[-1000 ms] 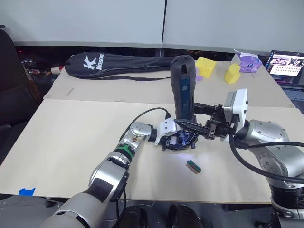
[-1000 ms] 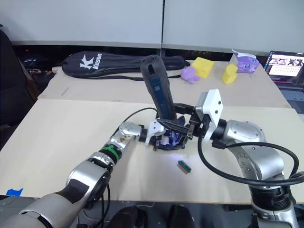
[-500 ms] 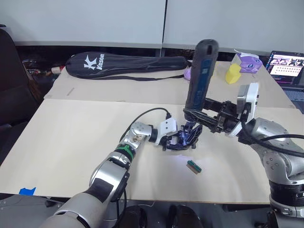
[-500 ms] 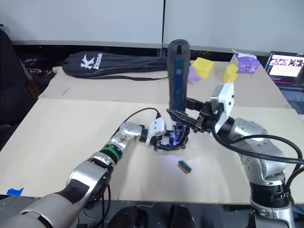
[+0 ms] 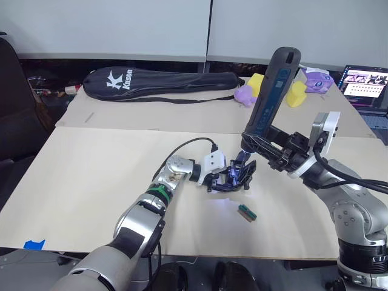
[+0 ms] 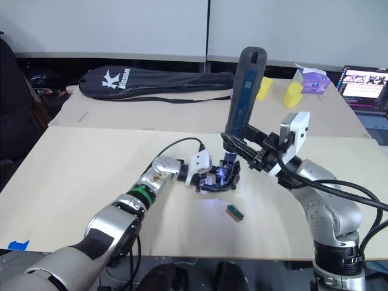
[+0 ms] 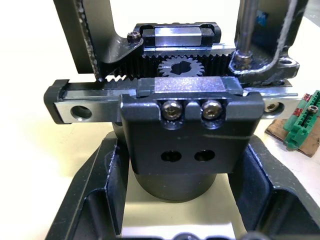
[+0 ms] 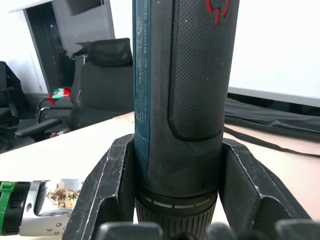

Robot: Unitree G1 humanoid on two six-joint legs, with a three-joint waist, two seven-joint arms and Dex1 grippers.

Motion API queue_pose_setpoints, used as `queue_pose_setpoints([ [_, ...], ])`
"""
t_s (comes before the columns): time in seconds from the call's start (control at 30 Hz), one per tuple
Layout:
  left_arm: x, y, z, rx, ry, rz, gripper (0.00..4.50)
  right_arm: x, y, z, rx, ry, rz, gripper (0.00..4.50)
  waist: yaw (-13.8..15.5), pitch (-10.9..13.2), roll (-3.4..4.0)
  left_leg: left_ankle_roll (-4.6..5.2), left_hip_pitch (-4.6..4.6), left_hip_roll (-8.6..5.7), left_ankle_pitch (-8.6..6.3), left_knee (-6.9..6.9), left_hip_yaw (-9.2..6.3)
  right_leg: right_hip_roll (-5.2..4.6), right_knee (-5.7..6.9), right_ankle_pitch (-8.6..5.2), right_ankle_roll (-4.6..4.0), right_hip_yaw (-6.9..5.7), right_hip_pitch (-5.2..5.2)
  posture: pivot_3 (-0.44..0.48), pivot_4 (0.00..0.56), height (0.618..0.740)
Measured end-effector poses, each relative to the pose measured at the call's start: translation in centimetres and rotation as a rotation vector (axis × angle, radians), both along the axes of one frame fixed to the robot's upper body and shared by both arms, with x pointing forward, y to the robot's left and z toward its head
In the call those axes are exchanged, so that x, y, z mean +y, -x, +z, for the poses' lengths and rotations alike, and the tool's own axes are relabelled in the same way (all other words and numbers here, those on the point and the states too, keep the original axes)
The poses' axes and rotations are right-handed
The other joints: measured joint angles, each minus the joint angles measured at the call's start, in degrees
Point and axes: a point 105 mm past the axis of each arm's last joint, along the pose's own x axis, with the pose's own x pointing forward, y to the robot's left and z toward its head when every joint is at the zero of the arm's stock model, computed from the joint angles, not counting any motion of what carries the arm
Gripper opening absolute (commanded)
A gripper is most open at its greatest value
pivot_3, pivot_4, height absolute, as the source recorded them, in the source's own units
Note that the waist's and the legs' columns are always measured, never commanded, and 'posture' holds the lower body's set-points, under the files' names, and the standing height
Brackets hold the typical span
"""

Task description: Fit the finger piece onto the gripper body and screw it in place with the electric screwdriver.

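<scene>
While clamped in right gripper (image 5: 262, 147), electric screwdriver (image 5: 271, 92) tilted, bit down on gripper body (image 5: 233, 177), left gripper (image 5: 223, 179) pinching body.

Even, bright overhead room light, soft shadows on the table (image 5: 91, 176); bluish-white glow pooled just below the left gripper (image 5: 233, 177); glare on metal rails in the left wrist view; right wrist background soft-focused.
</scene>
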Motion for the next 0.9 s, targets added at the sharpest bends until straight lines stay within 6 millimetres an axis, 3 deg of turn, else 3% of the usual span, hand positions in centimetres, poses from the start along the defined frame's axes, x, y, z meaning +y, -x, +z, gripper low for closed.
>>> queue_pose_setpoints([
  [0.67, 0.0, 0.0, -0.4, 0.013, -0.007, 0.014, 2.28, 0.5, 0.5, -0.4, -0.069, 0.092, 0.050, 1.90, 0.01, -0.53, -0.67, 0.01, 0.12, 0.01, -0.04, -0.07, -0.01, -0.54, -0.02, 0.05, -0.09, -0.88, 0.04, 0.000, 0.150, 0.740],
  [0.9, 0.0, 0.0, -0.3, 0.012, -0.002, 0.012, 2.28, 1.2, 1.0, 1.0, -0.096, 0.178, 0.057, 1.90, 0.05, -0.52, -0.66, 0.02, -0.01, 0.00, -0.05, -0.07, 0.00, -0.57, -0.04, 0.07, -0.12, -0.90, -0.07, 0.000, 0.150, 0.740],
])
